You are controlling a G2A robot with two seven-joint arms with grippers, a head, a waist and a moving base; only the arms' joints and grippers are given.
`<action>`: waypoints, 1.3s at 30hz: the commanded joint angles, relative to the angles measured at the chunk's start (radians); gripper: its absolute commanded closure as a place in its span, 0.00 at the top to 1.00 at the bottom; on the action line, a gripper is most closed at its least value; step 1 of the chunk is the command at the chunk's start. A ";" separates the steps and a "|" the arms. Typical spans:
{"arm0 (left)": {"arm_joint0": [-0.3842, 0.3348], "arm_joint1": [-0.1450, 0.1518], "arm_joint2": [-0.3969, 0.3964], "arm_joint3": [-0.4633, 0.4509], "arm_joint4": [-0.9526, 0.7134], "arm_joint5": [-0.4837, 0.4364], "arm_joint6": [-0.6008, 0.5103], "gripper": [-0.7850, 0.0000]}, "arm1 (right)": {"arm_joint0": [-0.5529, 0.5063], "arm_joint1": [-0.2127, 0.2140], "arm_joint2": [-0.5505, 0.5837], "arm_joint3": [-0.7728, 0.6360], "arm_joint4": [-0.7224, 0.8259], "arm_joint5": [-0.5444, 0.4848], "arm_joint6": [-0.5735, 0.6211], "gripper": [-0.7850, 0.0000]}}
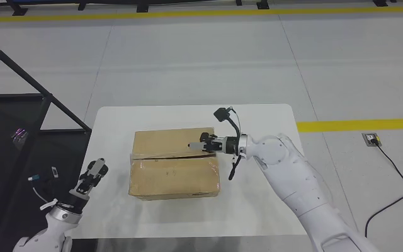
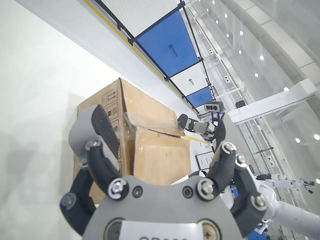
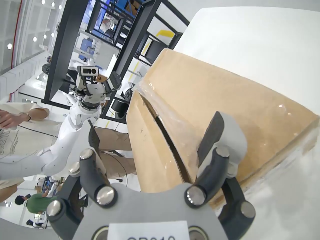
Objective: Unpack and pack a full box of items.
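Box (image 1: 175, 165) closed; right tool (image 1: 194, 145) spread over it.

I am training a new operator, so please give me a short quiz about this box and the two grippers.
1. True or false: the cardboard box stands on the floor.
2. Fill in: the left gripper, apart from the box, is ___ (open or shut).
3. Which is at the box's top seam? A. left gripper B. right gripper C. a person's hand
Key: 1 false, it stands on the table; 2 open; 3 B.
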 commanded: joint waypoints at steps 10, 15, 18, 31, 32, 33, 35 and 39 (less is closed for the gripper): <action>-0.010 -0.003 0.013 0.003 0.016 -0.001 0.001 1.00 | -0.038 0.019 0.027 -0.071 -0.009 -0.028 -0.024 1.00; -0.009 -0.003 0.012 0.003 0.021 -0.002 0.002 1.00 | -0.121 0.039 0.108 -0.167 0.023 -0.174 -0.167 1.00; -0.010 -0.004 0.012 0.006 0.022 -0.001 0.001 1.00 | -0.162 0.050 0.144 -0.198 0.021 -0.181 -0.209 1.00; -0.017 -0.006 0.025 0.011 0.033 0.003 -0.006 1.00 | -0.138 0.057 0.102 -0.240 -0.208 -0.158 -0.166 1.00; -0.018 -0.006 0.025 0.010 0.035 0.002 -0.006 1.00 | -0.127 0.057 0.085 -0.247 -0.264 -0.151 -0.152 1.00; -0.017 -0.006 0.026 0.010 0.036 0.002 -0.006 1.00 | -0.115 0.057 0.072 -0.247 -0.312 -0.153 -0.144 1.00; -0.017 -0.007 0.026 0.008 0.039 0.002 -0.006 1.00 | -0.096 0.056 0.053 -0.231 -0.377 -0.175 -0.150 1.00; -0.014 -0.007 0.026 0.005 0.044 0.001 -0.007 1.00 | -0.046 0.054 0.029 -0.163 -0.469 -0.217 -0.181 1.00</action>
